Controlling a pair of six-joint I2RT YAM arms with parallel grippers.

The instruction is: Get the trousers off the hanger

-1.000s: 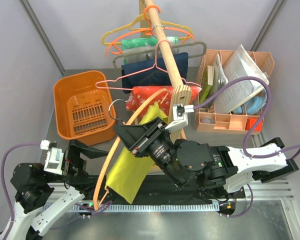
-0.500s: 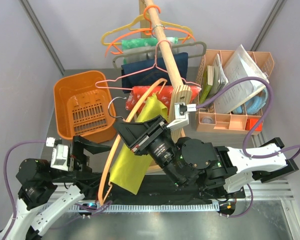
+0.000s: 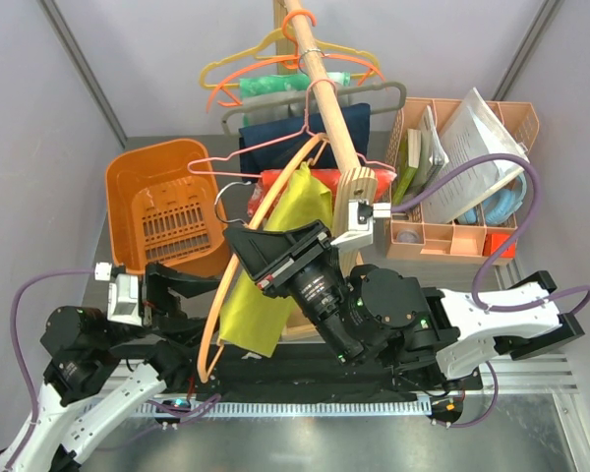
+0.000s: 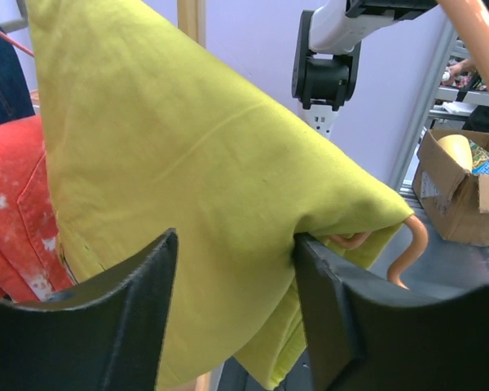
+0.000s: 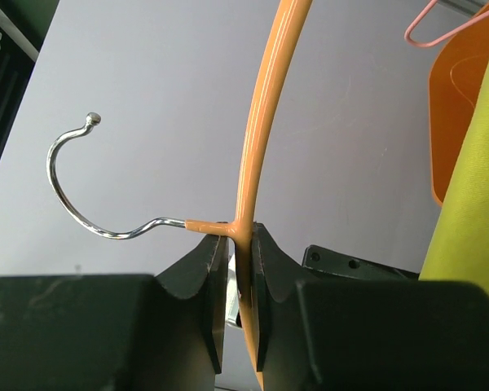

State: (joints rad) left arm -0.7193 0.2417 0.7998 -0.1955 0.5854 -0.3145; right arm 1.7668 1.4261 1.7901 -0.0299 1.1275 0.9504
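Observation:
The peach hanger (image 3: 238, 273) hangs tilted in the air with the yellow-green trousers (image 3: 275, 265) draped over its lower bar. My right gripper (image 5: 238, 269) is shut on the hanger (image 5: 265, 106) just below the joint with its metal hook (image 5: 73, 187); in the top view it sits at the hanger's neck (image 3: 238, 234). My left gripper (image 4: 236, 301) is open, its two fingers in front of the hanging trousers (image 4: 187, 163), with the right finger (image 4: 334, 309) against the fabric. The hanger's end (image 4: 407, 244) peeks out under the cloth. The left gripper (image 3: 182, 300) is left of the hanger.
A wooden rail (image 3: 329, 88) carries other hangers, a navy garment (image 3: 295, 138) and a red patterned cloth (image 3: 275, 187) just behind the trousers. An orange basket (image 3: 167, 216) stands at left, a peach organizer (image 3: 452, 177) at right. A cardboard box (image 4: 464, 187) lies beyond.
My right gripper has moved the hanger and trousers only slightly. My left arm has moved forward and right, closing in on the trousers.

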